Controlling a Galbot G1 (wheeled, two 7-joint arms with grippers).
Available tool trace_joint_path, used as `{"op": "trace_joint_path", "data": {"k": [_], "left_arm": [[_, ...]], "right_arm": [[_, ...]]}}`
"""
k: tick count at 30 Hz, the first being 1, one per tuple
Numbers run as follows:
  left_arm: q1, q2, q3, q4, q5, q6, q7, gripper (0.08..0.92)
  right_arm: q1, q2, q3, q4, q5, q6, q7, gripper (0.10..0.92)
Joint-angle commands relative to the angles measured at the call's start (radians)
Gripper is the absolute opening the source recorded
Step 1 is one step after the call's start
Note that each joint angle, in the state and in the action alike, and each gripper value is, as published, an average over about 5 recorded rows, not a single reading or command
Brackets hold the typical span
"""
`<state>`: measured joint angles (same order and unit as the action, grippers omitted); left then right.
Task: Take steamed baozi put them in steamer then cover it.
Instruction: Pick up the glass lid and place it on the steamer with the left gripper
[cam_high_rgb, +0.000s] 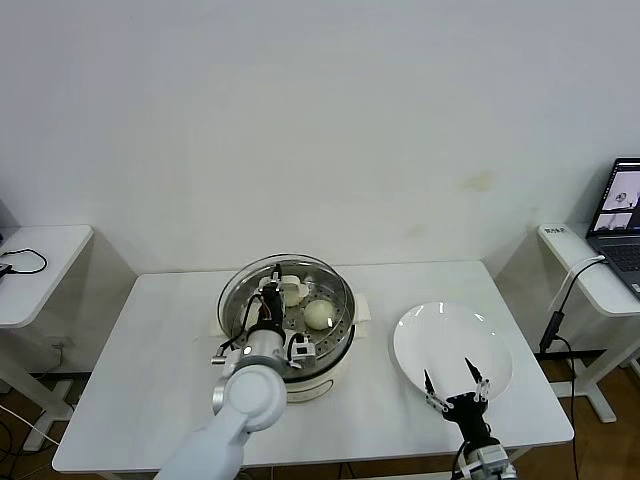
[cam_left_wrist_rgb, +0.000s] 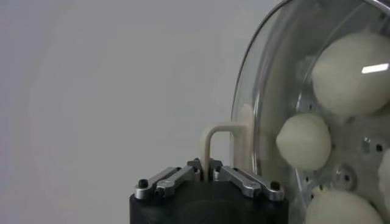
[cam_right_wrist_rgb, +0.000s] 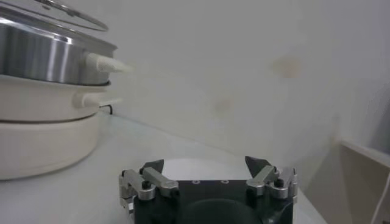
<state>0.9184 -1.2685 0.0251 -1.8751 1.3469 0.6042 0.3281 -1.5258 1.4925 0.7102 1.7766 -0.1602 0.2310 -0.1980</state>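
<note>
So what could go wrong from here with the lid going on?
1. The left tool pinches only the thin handle of the lid; the tilted glass could twist or slip.
2. In the right wrist view the lid's rim sits above the steamer; released now, it might land off-centre.

- The head view looks forward and down over the table (cam_high_rgb: 150, 350), taking in both arms from well back.
- The left wrist view sits right against the cover (cam_left_wrist_rgb: 268, 79), facing through its glass.
- The right wrist view looks low along the tabletop, sharing the steamer (cam_right_wrist_rgb: 42, 61) with the other views.
</note>
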Motion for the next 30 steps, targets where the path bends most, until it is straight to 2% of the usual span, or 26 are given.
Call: {"op": "trace_joint_path", "data": {"k": [1,30], "left_arm": [[-0.009,-0.044,0.018,0.016,0.038,0.008,0.021,0.140],[0.022,-0.069,0.003,0.038,0.054,-0.004,-0.001,0.140]], "right_arm": [[0.001,0.001,-0.003,-0.002,-0.009,0.001,0.001,0.823],[-0.009,-0.002,-0.011,0.010,-0.001,0.014,0.003,0.823]]}}
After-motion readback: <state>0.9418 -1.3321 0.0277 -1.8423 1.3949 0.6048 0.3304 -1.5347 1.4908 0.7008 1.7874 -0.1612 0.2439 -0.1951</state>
